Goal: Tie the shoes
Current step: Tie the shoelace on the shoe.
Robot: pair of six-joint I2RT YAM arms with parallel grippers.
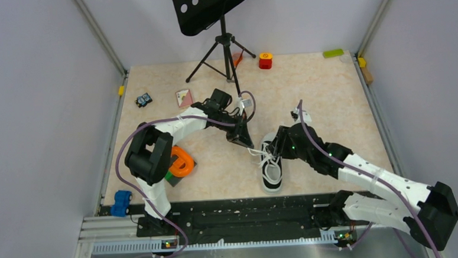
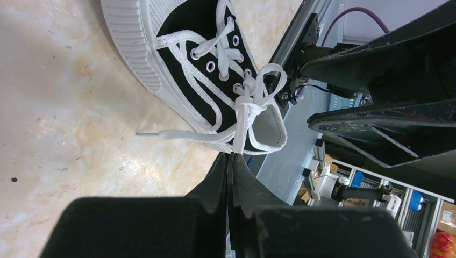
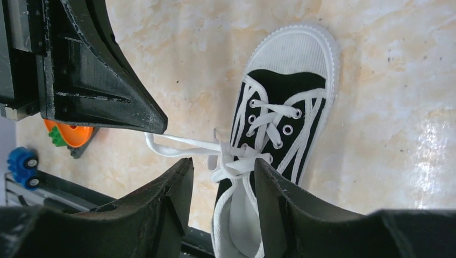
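The shoe [image 1: 270, 177], a small black sneaker with a white toe cap, lies on the table between the arms. Its white laces [image 2: 239, 121] are gathered into a knot with loops over the tongue. My left gripper [image 2: 232, 157] is shut on a strand of lace that runs taut from the knot, and it holds this just left of the shoe [image 3: 269, 80]. My right gripper [image 3: 223, 163] hovers over the shoe's laces, open, with the knot [image 3: 239, 158] between its fingertips. From the right wrist, the left gripper [image 3: 160, 128] shows as a black wedge pinching the lace.
A music stand's tripod [image 1: 225, 46] stands at the back. An orange ring toy [image 1: 181, 161] and a blue toy car [image 1: 122, 202] lie near the left arm. A card [image 1: 183, 97], a small toy [image 1: 144, 100], a red block [image 1: 265, 60] and a green block [image 1: 333, 53] lie farther back.
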